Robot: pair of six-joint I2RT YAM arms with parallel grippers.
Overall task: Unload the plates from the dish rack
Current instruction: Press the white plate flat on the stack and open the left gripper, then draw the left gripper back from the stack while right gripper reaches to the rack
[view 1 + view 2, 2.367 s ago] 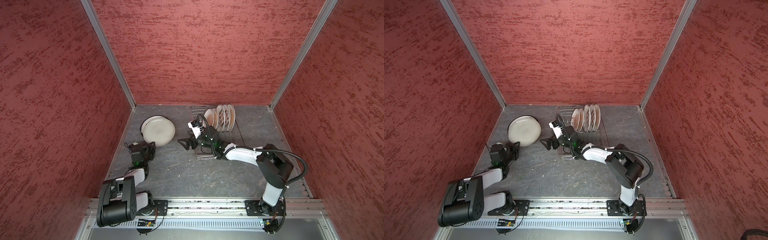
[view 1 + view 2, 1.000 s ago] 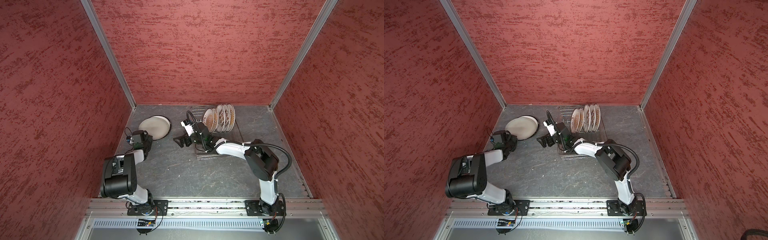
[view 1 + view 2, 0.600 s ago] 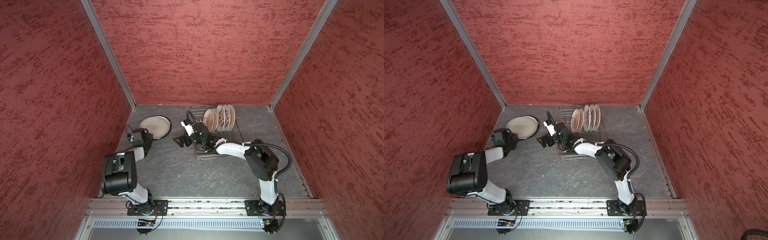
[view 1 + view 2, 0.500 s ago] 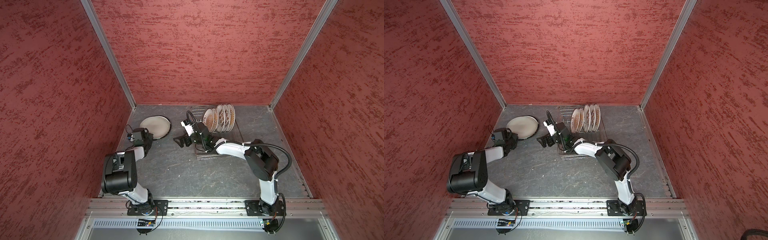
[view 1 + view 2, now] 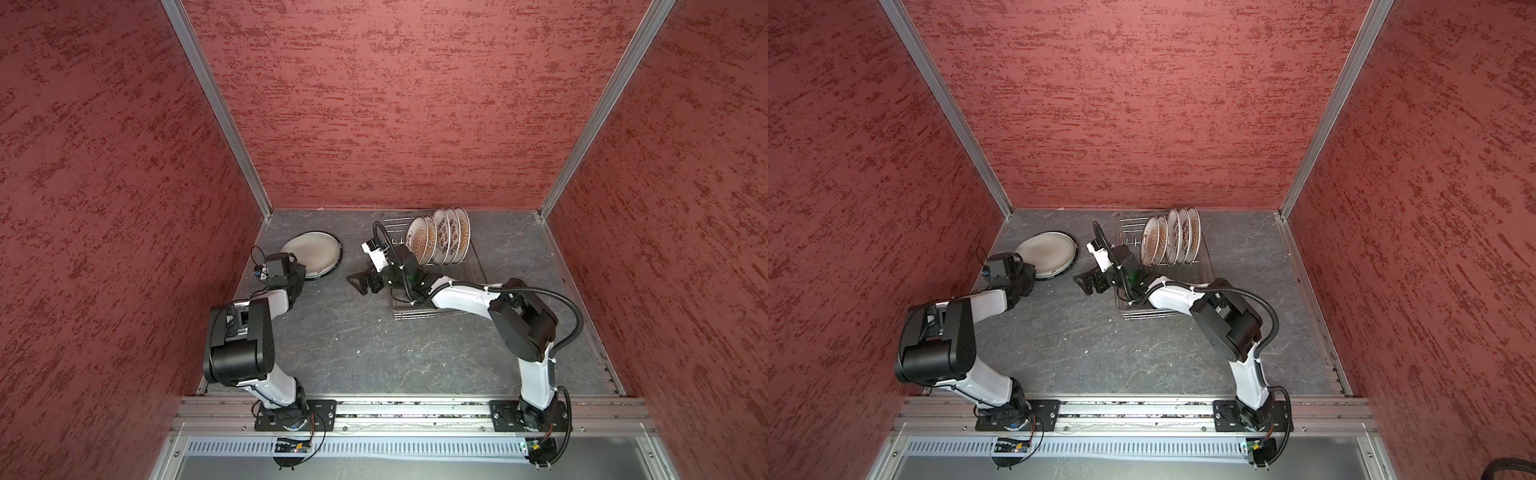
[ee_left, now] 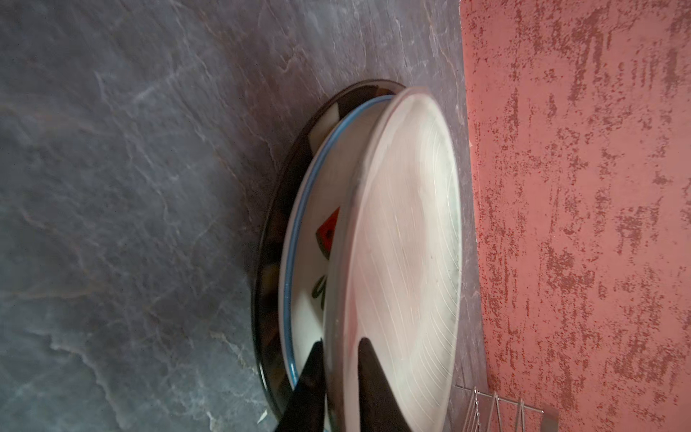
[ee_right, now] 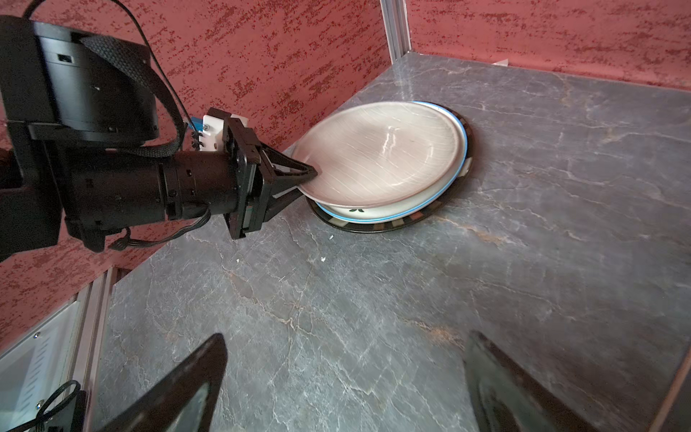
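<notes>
A plain grey plate (image 5: 309, 253) (image 5: 1045, 251) (image 7: 381, 153) lies tilted on the watermelon plate (image 6: 310, 239) (image 7: 374, 216) at the back left of the floor. My left gripper (image 5: 300, 275) (image 6: 340, 342) (image 7: 312, 175) is shut on the grey plate's near rim, one finger above and one below, and that edge is raised. Several small patterned plates (image 5: 440, 241) (image 5: 1169, 241) stand upright in the dish rack (image 5: 473, 274) (image 5: 1204, 266). My right gripper (image 5: 357, 284) (image 5: 1084, 284) (image 7: 347, 336) hovers open and empty just left of the rack.
Red textured walls close in the left, back and right sides; the plate stack sits near the back left corner. A corner of the rack's wires (image 6: 497, 407) shows in the left wrist view. Grey stone floor (image 5: 374, 345) spreads in front of both grippers.
My left gripper has carried the grey plate back and lowered it onto the watermelon plate. My right gripper shifted slightly towards the back early on, then held still, open.
</notes>
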